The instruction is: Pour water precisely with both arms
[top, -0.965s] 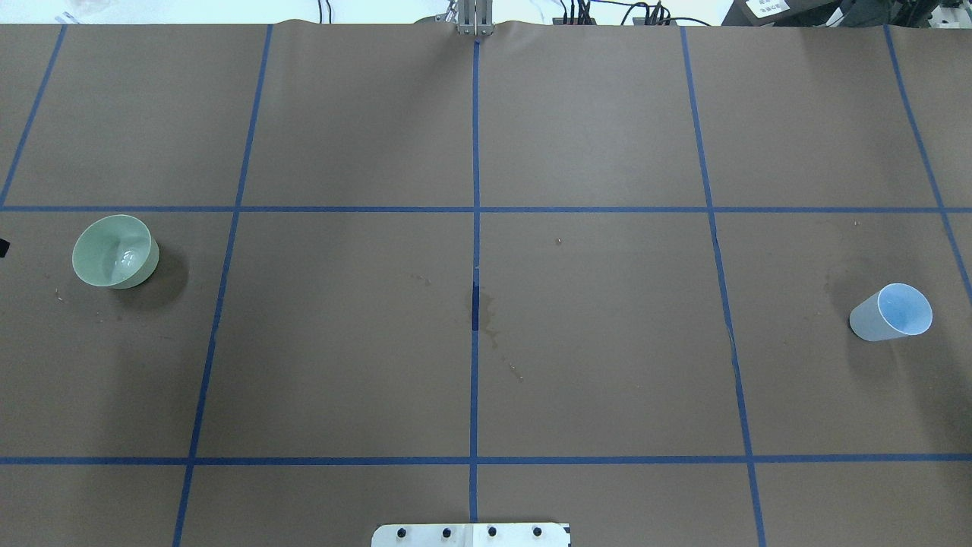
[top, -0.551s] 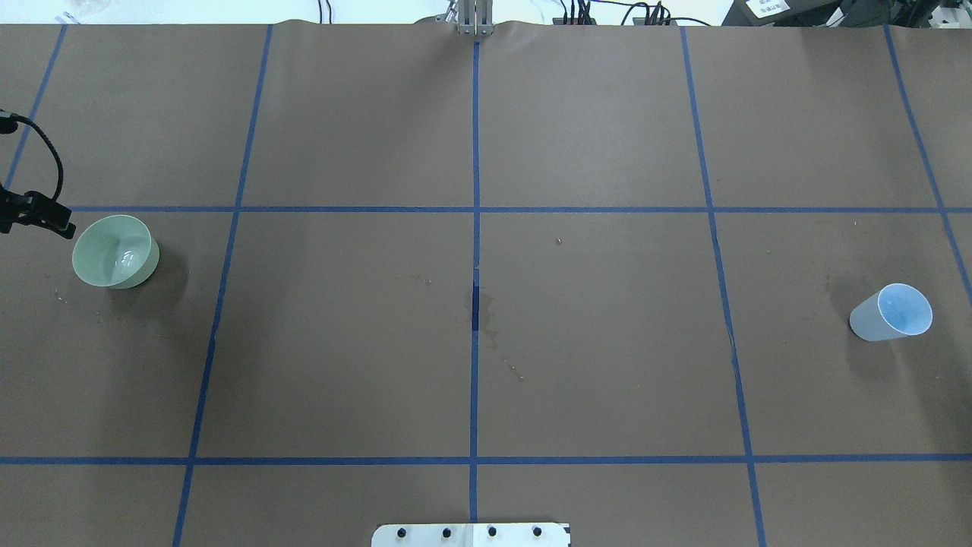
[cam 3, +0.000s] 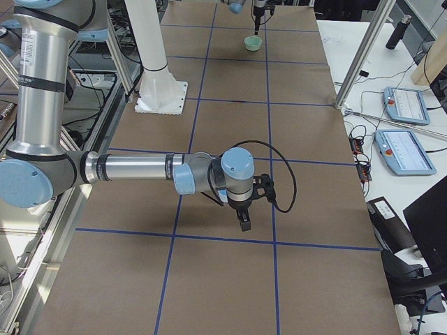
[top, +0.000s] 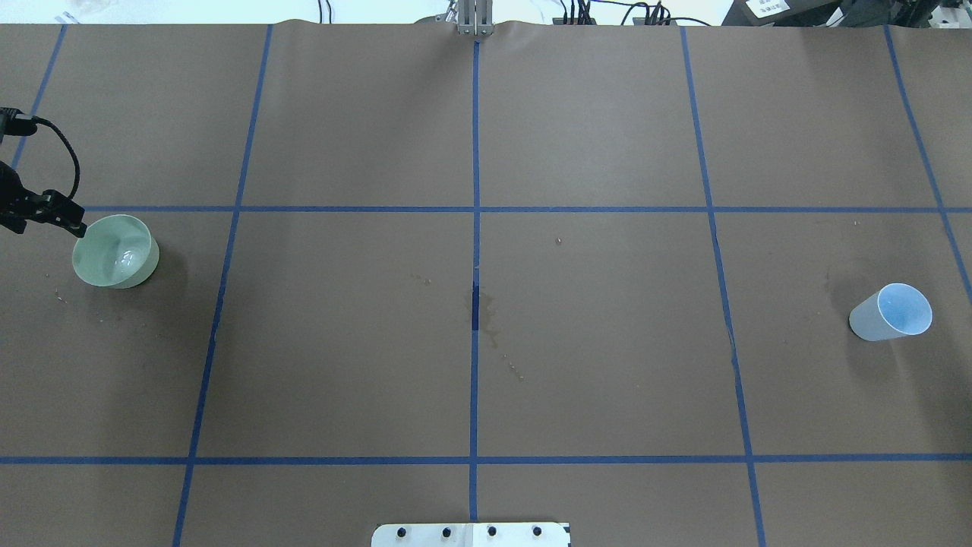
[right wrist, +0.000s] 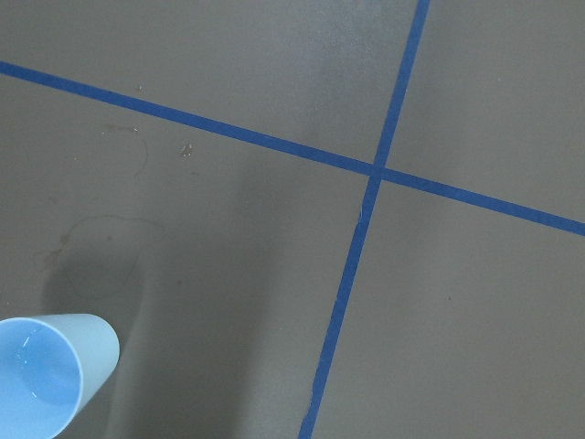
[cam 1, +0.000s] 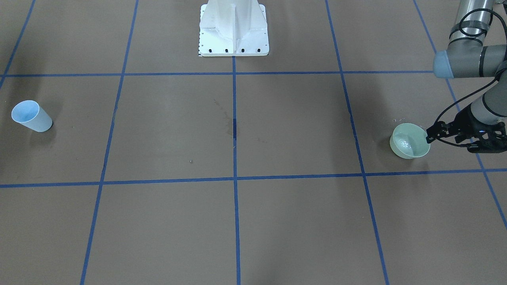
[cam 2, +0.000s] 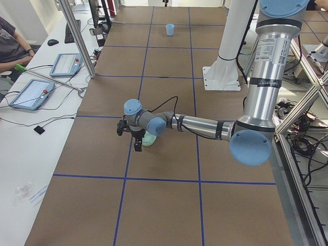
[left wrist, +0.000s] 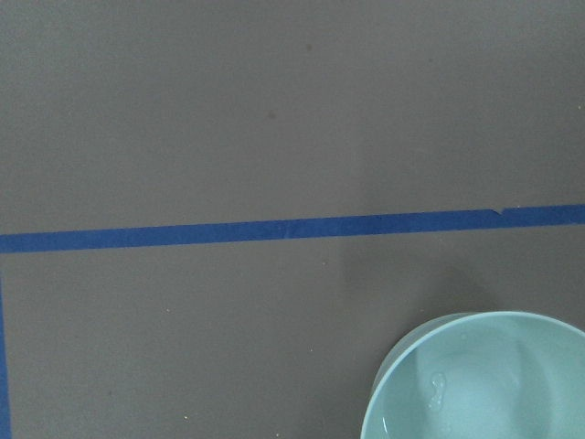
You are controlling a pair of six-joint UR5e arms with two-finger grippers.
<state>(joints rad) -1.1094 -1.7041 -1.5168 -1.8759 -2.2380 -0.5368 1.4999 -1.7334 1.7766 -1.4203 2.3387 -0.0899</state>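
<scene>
A pale green bowl [top: 114, 251] stands at the table's left, also in the front view [cam 1: 410, 147] and the left wrist view [left wrist: 484, 375]. A shallow pool of water [left wrist: 439, 393] glints in it. My left gripper [cam 1: 431, 139] is a little above the bowl's rim on its outer side, fingers apart and empty; its tip [top: 76, 226] has not yet reached the rim. A light blue cup [top: 892, 311] stands upright at the right, also in the right wrist view [right wrist: 50, 375]. My right gripper [cam 3: 243, 222] shows only in the exterior right view, pointing down; it is open.
The white pedestal base [cam 1: 233, 27] stands at the robot's edge. Blue tape lines [top: 475, 228] grid the brown table. Damp stains [top: 490, 327] mark the centre. Operators' tablets [cam 2: 32, 93] and an aluminium post [cam 2: 77, 38] flank the far side.
My left gripper has come in from the overhead view's left edge and moved right towards the bowl's rim. Bowl and cup have not moved.
</scene>
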